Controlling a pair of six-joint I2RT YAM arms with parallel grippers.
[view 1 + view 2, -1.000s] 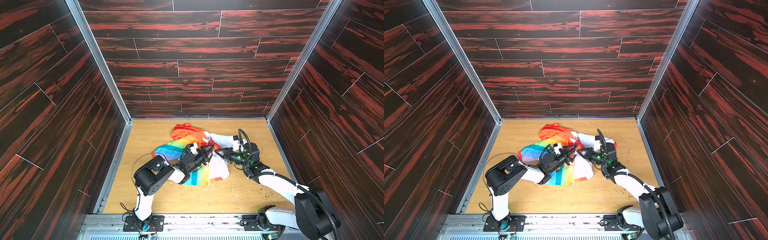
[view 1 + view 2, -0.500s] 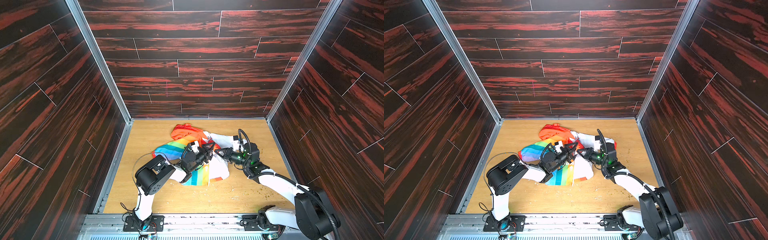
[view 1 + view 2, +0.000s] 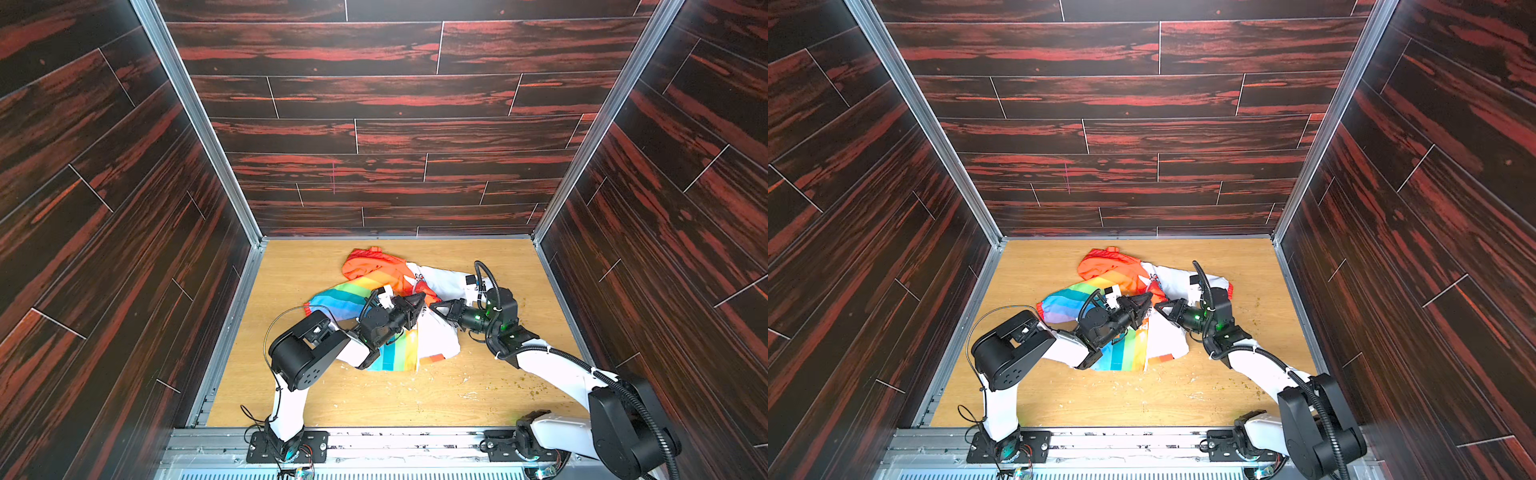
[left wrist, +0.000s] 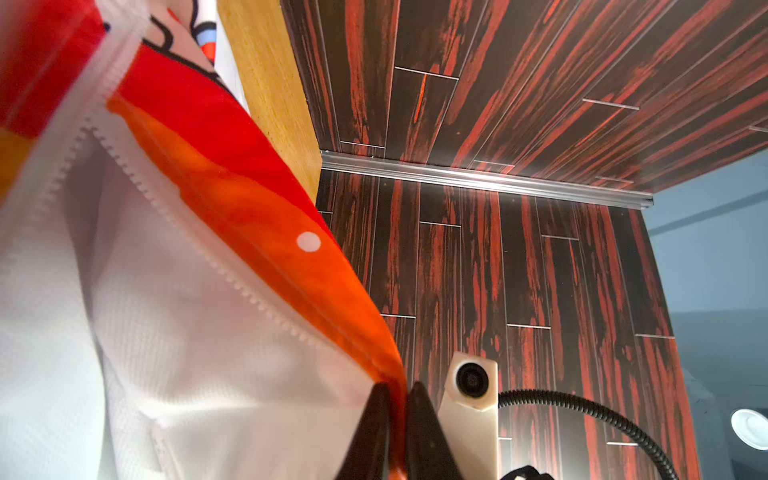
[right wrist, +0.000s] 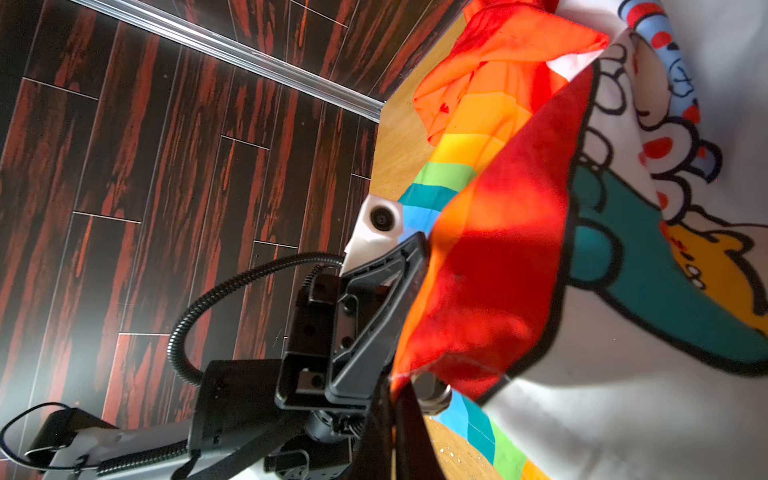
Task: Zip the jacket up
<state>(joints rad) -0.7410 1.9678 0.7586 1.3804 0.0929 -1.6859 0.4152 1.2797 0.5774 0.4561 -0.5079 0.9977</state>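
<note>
Your rainbow-striped and white hooded jacket [image 3: 436, 338] lies crumpled centrally on the light wooden table [image 3: 332, 395]. Your left gripper [image 4: 397, 390] pinches its orange-red zipper edge [image 4: 291, 266]; right gripper [image 5: 392, 399], just right, pinches orange-red fabric [image 5: 490, 291].

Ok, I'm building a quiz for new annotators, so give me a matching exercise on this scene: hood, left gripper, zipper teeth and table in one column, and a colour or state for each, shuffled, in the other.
Things:
1. hood
2. left gripper
3. zipper teeth
4. table

Colours or states:
A. light wood
B. white, two rows parted
C. orange-red
D. shut on the orange edge of the jacket

Pairs: 1-C, 2-D, 3-B, 4-A.
</note>
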